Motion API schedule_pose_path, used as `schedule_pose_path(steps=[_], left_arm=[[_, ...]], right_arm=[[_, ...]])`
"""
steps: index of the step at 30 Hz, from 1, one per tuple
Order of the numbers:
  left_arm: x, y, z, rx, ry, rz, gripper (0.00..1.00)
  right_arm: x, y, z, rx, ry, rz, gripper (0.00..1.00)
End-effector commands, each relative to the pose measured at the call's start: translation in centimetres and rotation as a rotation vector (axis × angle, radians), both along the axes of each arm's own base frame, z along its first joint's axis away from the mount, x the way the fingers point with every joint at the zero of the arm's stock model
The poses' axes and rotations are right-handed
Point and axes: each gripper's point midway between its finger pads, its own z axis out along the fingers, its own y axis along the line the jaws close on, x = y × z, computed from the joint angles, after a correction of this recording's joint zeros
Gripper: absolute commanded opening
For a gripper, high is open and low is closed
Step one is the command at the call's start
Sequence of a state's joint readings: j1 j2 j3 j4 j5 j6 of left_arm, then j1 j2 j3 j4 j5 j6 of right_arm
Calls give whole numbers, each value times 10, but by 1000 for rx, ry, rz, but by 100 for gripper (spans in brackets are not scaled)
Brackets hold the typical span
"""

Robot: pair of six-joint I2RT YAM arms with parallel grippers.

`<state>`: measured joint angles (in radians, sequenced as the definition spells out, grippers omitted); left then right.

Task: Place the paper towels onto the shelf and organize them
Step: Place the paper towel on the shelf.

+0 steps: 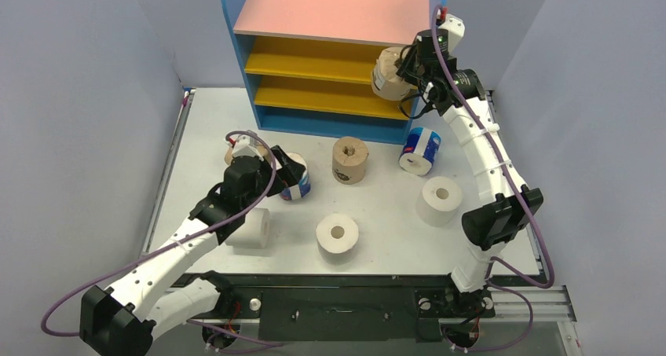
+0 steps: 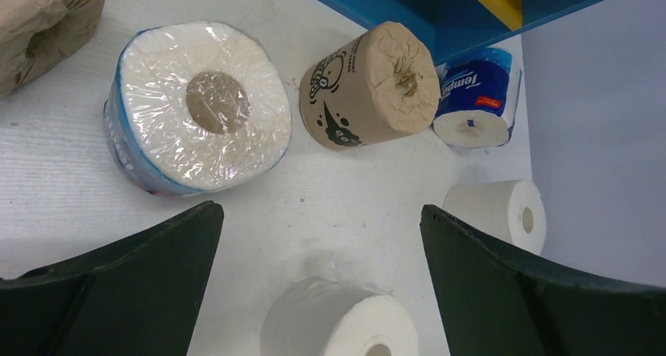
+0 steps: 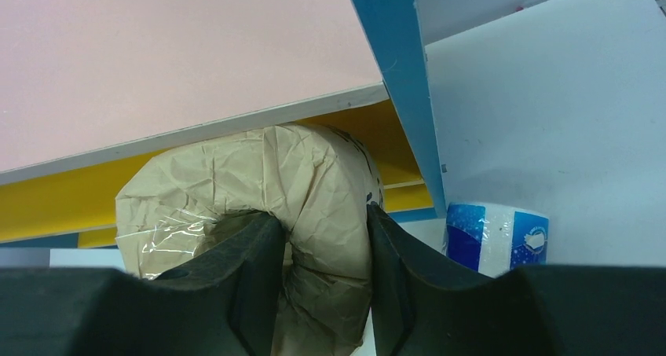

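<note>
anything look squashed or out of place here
Yes: the tan roll in the right claw looks crushed. Its wrapper is creased and dented where the fingers pinch it, at the right end of the shelf. Nothing else stands out.

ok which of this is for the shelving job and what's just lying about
Job: blue-sided, pink-topped shelf; tan-wrapped paper roll in right pincer; loose rolls: two tan, two blue-printed, three plain white.
Other: white table; purple arm cables.
</note>
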<state>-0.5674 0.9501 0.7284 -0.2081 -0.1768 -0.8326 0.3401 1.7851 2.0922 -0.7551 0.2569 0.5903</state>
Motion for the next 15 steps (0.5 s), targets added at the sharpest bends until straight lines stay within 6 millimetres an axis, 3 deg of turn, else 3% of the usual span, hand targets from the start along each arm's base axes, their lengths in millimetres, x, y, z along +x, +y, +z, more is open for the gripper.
schedule_pose_path(steps=[1,10,15], left_arm=[[18,-15,47,-89,-101,-14,97],[31,-26,57,-113,-128,-19,98],[49,-34,80,-150,-199,-5,97]], right_arm=[[14,0,28,55,-103,-25,35],[26,4,26,72,-110,-41,36],[31,11,21,84,-105,-35,37]])
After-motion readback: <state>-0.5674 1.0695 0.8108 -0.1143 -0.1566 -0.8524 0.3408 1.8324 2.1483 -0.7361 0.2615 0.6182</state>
